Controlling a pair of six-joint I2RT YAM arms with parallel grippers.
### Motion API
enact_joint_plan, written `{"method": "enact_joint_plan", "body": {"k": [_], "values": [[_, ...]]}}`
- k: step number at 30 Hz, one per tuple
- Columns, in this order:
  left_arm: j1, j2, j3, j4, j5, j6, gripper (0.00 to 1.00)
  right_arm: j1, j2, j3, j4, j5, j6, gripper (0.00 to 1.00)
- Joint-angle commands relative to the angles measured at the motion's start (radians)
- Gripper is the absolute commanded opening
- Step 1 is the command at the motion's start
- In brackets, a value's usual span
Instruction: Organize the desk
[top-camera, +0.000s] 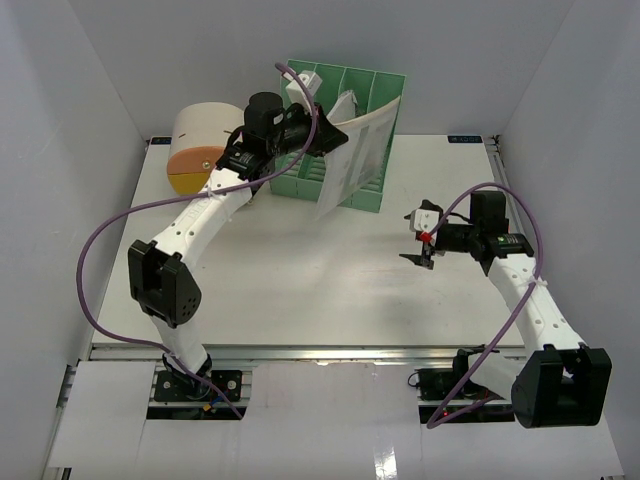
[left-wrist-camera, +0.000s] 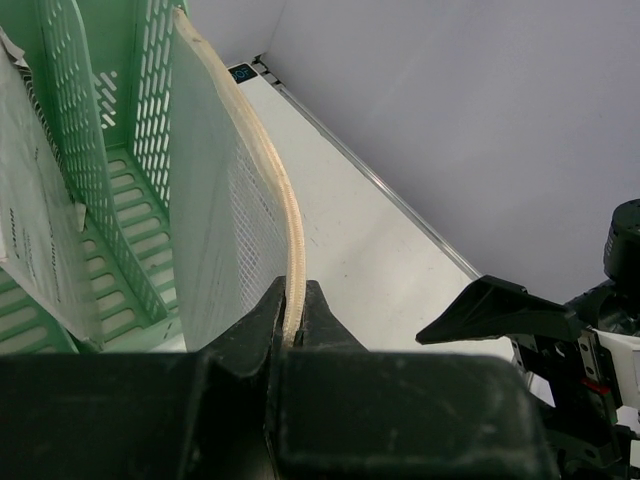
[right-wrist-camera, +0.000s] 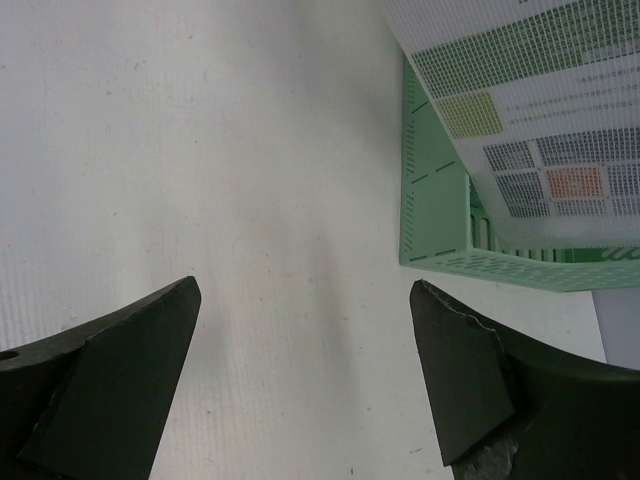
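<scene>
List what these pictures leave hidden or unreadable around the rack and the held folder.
- Top view: the wrist covers the left claw's grip; only the left wrist view shows it pinching the mesh folder.
- Right wrist view: the folder's print is too small to read.
- Left wrist view: the claw body cuts off the green rack's floor and the folder's lower edge.

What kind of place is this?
Likely a lab test cell staged as an office: plain white walls box in a white desk with metal rail edges, bearing a green file rack and a drawer box.
</scene>
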Motion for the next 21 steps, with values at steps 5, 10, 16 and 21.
{"method": "enact_joint_plan", "body": {"k": [5,10,16,21], "values": [[-0.023,0.041,0.070,0.042,-0.067,-0.049,0.00,0.274,0.017,0.030,0.302,0.309,0.092,0.93],[-0.023,0.048,0.072,0.072,-0.168,-0.101,0.00,0.427,0.107,0.045,0.511,0.529,0.131,1.00],[-0.023,0.088,0.147,0.046,-0.236,-0.163,0.00,0.533,0.119,-0.007,0.785,0.743,0.257,1.00],[-0.023,0.118,0.200,0.015,-0.245,-0.207,0.00,0.601,0.118,0.086,0.773,0.918,0.607,0.98]]}}
